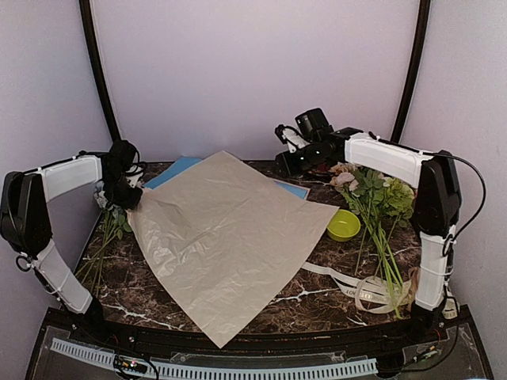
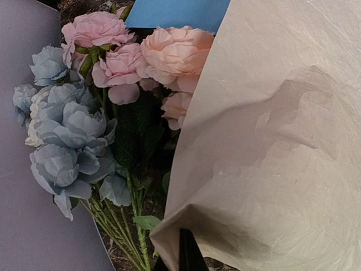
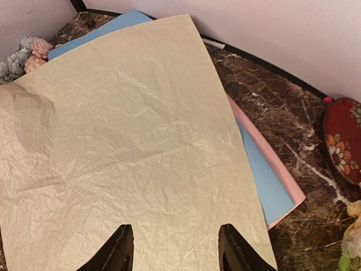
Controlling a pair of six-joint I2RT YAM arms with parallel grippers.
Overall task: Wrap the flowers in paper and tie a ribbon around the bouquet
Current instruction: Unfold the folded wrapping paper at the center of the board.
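The tan paper [image 1: 226,237] lies spread and creased across the middle of the table. My left gripper [image 1: 129,198] is shut on the sheet's left corner, which folds around the dark fingers [image 2: 189,251]. Over the sheet's far right edge hangs my right gripper [image 1: 287,162], open [image 3: 174,240] with nothing between its fingers. The flowers [image 1: 368,194], pink-cream blooms with green leaves and long stems, lie at the right. The cream ribbon [image 1: 356,291] lies loose near the right front, under the stems.
A bunch with blue and pink blooms [image 2: 73,124] lies just left of the pinched corner. Light blue [image 3: 265,180] and pink [image 3: 285,183] sheets lie under the tan one. A green bowl [image 1: 343,225] sits by the stems. A red patterned object [image 3: 344,141] lies at the far right.
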